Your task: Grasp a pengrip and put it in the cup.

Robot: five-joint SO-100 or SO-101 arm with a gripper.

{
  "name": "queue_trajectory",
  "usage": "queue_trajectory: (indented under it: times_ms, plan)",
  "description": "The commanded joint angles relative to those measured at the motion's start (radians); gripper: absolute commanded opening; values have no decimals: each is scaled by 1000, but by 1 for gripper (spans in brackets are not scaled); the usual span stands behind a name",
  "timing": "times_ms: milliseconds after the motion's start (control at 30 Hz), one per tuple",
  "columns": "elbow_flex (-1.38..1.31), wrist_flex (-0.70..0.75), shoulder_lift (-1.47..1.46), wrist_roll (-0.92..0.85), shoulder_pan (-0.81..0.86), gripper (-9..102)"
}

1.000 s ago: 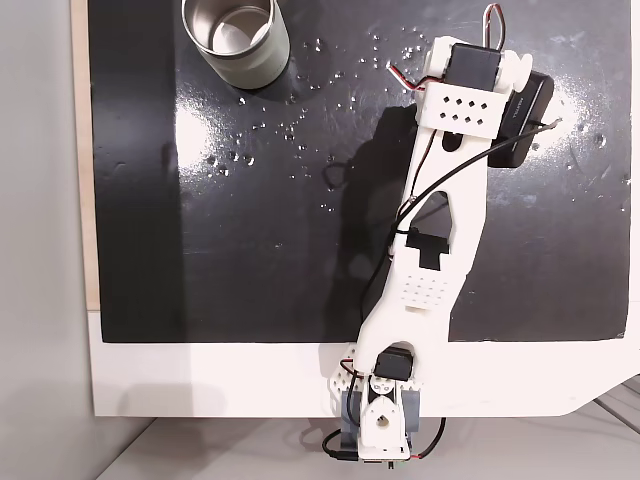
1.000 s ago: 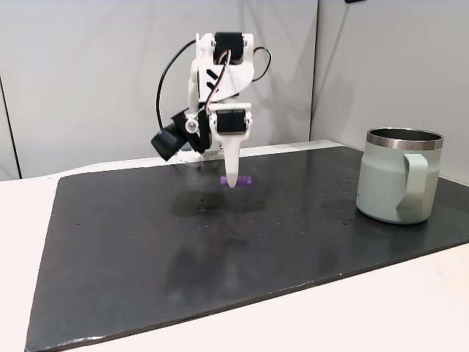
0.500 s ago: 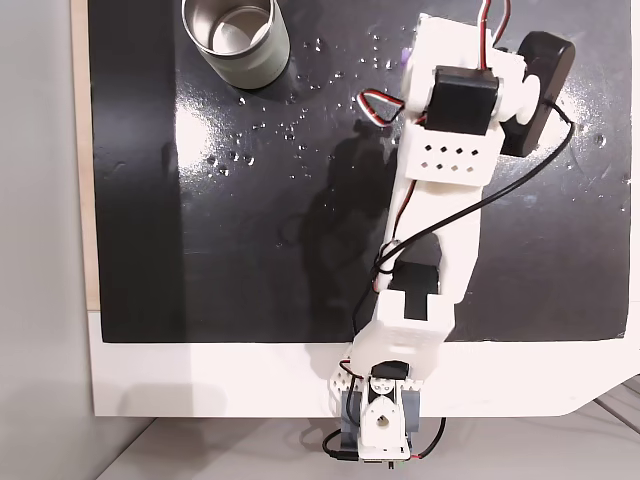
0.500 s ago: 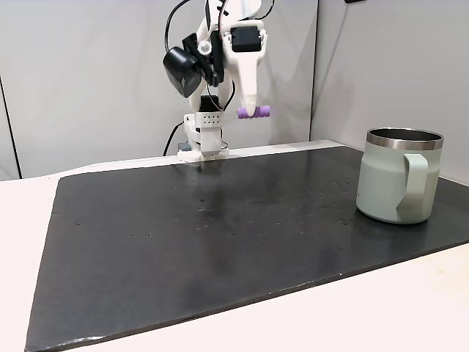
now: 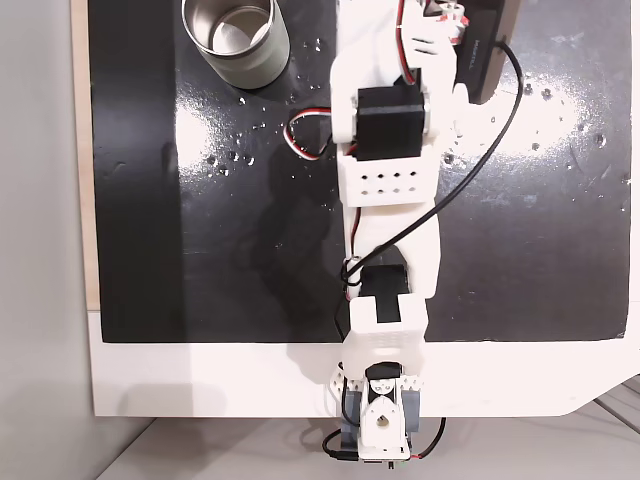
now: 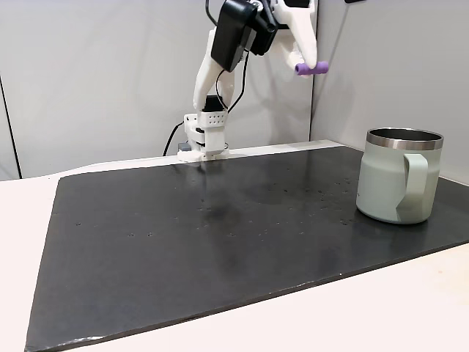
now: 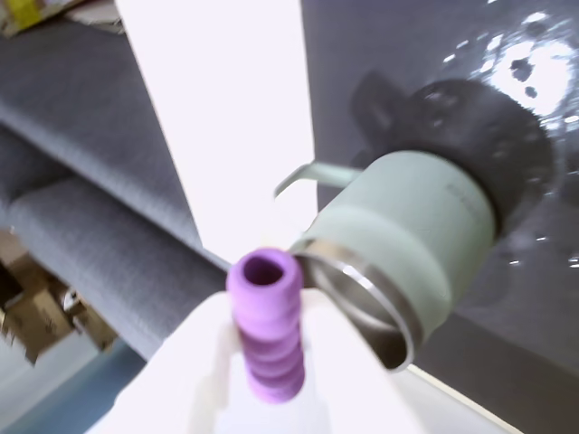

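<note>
The purple pengrip is held tight in the jaws, high in the upper middle of a fixed view. The cup is seen at the right, on the black worktop.

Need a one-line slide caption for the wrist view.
Purple pengrip clamped in the white gripper, carried in the air with the steel cup standing on the black mat ahead.

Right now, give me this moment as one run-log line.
phase: carry | hand: shut on small purple ribbed rubber pengrip, raised above mat | pale grey-green steel cup: upright on black mat | drop: not yet
</note>
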Motion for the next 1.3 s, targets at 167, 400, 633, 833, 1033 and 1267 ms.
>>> queue_trajectory:
  times_ms: [167, 400, 633, 833, 1033, 1267]
  plan:
    - [-160, -126, -115, -3, -81, 0]
    - [-221, -212, -232, -8, -133, 0]
    - [-232, -314, -302, -26, -192, 0]
    - [-232, -364, -347, -34, -233, 0]
    - [-242, -376, -399, -35, -252, 0]
    - [-242, -362, -422, -35, -258, 0]
